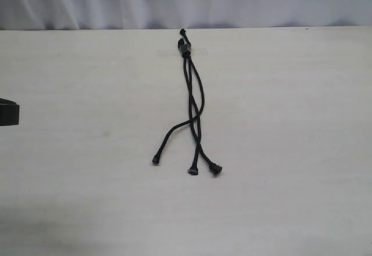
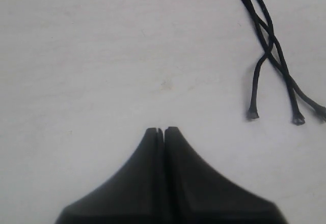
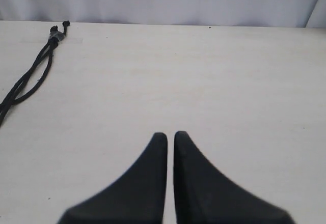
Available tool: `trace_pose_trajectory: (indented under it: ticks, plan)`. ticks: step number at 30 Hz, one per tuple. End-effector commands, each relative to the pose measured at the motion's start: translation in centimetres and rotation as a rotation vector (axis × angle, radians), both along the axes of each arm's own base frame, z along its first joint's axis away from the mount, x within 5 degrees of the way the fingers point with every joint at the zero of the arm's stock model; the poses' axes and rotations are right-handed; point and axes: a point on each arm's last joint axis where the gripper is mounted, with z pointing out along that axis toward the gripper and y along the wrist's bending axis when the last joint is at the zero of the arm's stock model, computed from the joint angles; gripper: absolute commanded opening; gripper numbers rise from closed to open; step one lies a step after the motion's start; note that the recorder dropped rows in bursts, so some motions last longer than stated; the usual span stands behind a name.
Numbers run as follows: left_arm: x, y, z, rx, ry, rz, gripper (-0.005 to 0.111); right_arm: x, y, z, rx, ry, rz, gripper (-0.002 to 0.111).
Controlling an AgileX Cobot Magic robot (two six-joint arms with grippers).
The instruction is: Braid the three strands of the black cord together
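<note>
The black cord [image 1: 192, 102] lies in the middle of the table, its knotted, bound end [image 1: 184, 46] near the far edge. The three strands cross about halfway down and again nearer the tips, then fan out to knobby tips: one to the left [image 1: 156, 160], one in the middle [image 1: 193, 171], one on the right [image 1: 215, 169]. My left gripper [image 2: 161, 130] is shut and empty, hovering left of the strand tips [image 2: 252, 114]. My right gripper [image 3: 170, 135] is shut with only a hairline gap, empty, well to the right of the bound end [image 3: 53, 38]. Neither touches the cord.
The pale table [image 1: 290, 151] ends at a white curtain [image 1: 186, 0] behind the cord's bound end. A dark piece of the left arm [image 1: 8, 113] pokes in at the left edge of the exterior view. The right arm is outside that view.
</note>
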Motion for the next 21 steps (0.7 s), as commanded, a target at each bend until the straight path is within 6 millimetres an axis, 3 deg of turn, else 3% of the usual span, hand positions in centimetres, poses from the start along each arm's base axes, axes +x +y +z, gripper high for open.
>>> trace_pose_trajectory:
  ticks: [1,15,21]
  plan:
    - [0.0,0.0,0.1,-0.004,-0.015,0.006,0.0,0.1,0.0,0.2,-0.011,-0.034,-0.003,0.004]
    - [0.0,0.1,0.2,0.009,-0.022,0.0,0.0,0.1,0.0,0.2,-0.011,-0.034,-0.003,0.004]
    - [-3.7,1.5,-0.5,0.108,-0.239,0.045,0.0,0.1,0.0,0.2,-0.006,-0.034,-0.002,0.004]
